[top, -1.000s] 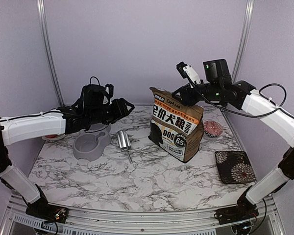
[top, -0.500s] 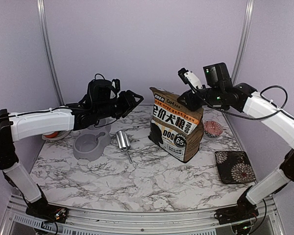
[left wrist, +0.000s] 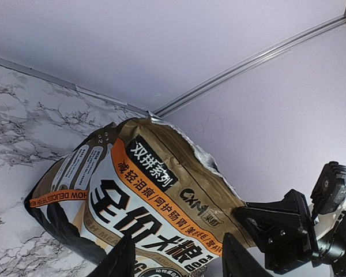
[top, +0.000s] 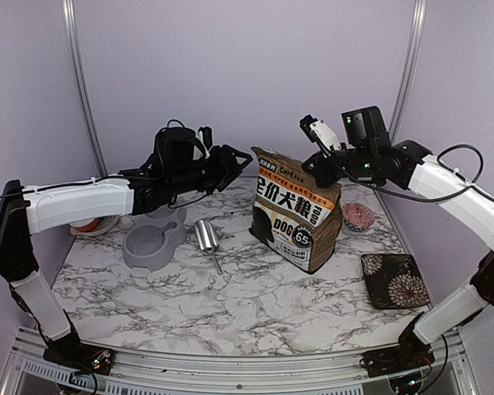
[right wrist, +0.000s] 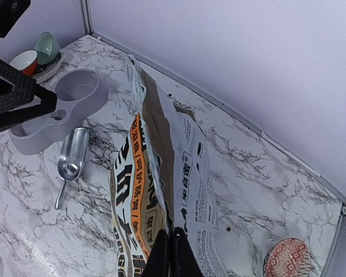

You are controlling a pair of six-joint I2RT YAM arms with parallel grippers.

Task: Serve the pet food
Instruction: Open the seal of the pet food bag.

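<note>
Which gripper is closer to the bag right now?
Right. The right gripper is shut on the bag's top edge near its right corner. The left gripper hangs open just short of the top left corner, apparently not touching.

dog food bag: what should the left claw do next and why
Probably ease the left claw forward onto the bag's torn top edge and close. The right claw already pinches the other side, while the left sits open just short of it.

Brown-orange printed bag [top: 296, 216]; grey-veined white marble table [top: 230, 309].
</note>
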